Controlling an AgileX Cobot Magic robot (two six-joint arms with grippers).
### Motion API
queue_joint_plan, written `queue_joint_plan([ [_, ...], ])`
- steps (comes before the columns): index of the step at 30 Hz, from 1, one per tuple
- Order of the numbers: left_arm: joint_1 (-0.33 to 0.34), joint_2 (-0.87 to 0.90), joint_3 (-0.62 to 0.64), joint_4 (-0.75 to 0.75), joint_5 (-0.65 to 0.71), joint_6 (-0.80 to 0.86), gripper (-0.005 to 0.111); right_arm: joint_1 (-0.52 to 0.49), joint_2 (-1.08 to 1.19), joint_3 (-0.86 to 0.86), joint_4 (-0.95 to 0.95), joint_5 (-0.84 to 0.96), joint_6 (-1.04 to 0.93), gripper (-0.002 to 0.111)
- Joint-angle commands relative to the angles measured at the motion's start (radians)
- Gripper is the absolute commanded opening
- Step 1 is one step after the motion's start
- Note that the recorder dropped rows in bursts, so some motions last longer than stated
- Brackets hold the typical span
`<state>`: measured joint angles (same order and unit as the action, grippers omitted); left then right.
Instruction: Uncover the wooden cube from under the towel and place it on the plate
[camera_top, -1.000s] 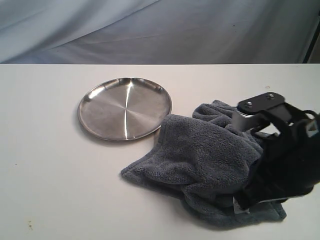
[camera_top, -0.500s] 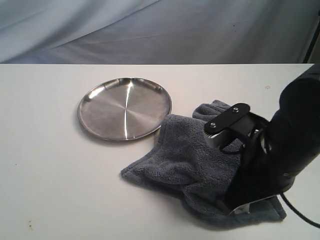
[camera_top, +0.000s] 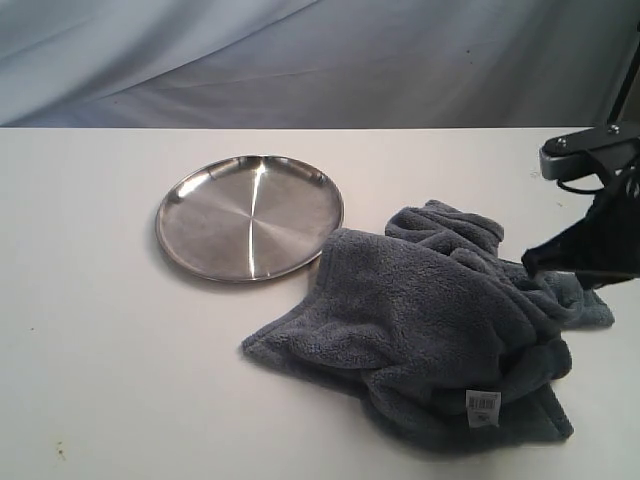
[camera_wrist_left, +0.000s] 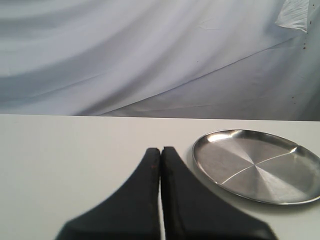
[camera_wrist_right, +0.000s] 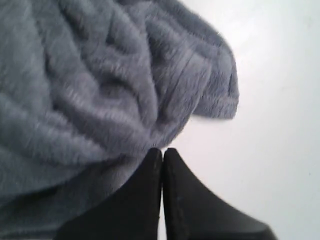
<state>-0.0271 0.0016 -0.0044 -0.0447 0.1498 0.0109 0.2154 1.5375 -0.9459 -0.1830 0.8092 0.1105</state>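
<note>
The blue-grey towel (camera_top: 430, 320) lies bunched on the white table, its white label (camera_top: 483, 405) at the near edge. No wooden cube shows in any view; the towel covers whatever is beneath it. The silver plate (camera_top: 250, 215) sits bare to the towel's left, just touching its corner. My right gripper (camera_top: 530, 265) is shut at the towel's right side, tips at the cloth's edge. In the right wrist view the towel (camera_wrist_right: 100, 90) fills one side, and the right gripper (camera_wrist_right: 162, 150) holds nothing. The left gripper (camera_wrist_left: 160, 149) is shut and raised, away from the plate (camera_wrist_left: 260, 165).
The white table (camera_top: 100, 330) runs bare to the left and front of the plate. A grey cloth backdrop (camera_top: 320, 60) hangs behind the table's far edge. The left arm is outside the exterior view.
My right arm has swung from over the towel's near right part up and back to the right edge of the view. A towel flap on the right now shows.
</note>
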Motion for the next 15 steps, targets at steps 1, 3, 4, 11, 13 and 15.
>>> queue_joint_plan([
  [1,-0.001,-0.002,0.004,0.001,-0.004,-0.001,0.001,-0.016,0.147,-0.154,0.021,0.02,0.01,0.0],
  [3,-0.001,-0.002,0.004,0.001,-0.004,-0.003,0.001,0.0,0.221,-0.246,0.042,0.061,-0.003,0.0],
  [4,-0.001,-0.002,0.004,0.001,-0.004,-0.003,0.001,0.009,0.248,-0.292,0.047,0.084,-0.009,0.0],
  [11,-0.001,-0.002,0.004,0.001,-0.004,-0.003,0.001,0.142,0.355,-0.52,0.056,0.148,-0.027,0.0],
  [13,-0.001,-0.002,0.004,0.001,-0.004,-0.003,0.001,0.191,0.371,-0.555,0.056,0.136,-0.029,0.0],
  [15,-0.001,-0.002,0.004,0.001,-0.004,-0.001,0.001,0.244,0.378,-0.581,0.056,0.134,-0.029,0.0],
])
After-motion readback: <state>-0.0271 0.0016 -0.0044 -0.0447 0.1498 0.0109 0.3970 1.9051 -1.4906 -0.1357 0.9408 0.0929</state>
